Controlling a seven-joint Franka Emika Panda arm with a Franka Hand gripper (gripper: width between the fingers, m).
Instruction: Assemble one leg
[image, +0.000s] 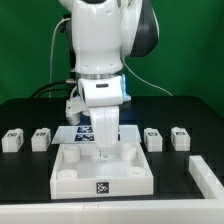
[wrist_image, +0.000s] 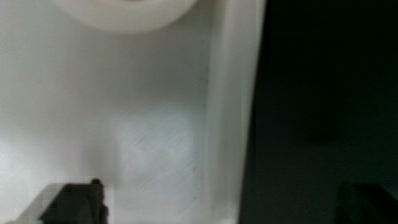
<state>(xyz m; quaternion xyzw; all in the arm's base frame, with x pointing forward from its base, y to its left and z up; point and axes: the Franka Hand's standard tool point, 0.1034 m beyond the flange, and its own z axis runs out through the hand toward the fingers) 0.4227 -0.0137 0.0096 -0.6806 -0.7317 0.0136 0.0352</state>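
Note:
Four white legs with black-and-white tags stand in a row on the black table: two at the exterior view's left (image: 12, 140) (image: 41, 138) and two at its right (image: 153, 138) (image: 180, 137). My gripper (image: 103, 152) hangs low over the large white square panel (image: 70, 178), touching no leg. In the wrist view the gripper (wrist_image: 222, 205) is open with the panel's edge between the dark fingertips (wrist_image: 75, 202). Below it lie the panel's white surface (wrist_image: 125, 110) and one round corner socket (wrist_image: 125, 12). No leg shows in the wrist view.
The marker board (image: 76, 132) lies behind the panel, partly hidden by the arm. Another white part (image: 206, 172) lies at the exterior view's right front. The panel's edge meets the black table (wrist_image: 329, 100) in the wrist view.

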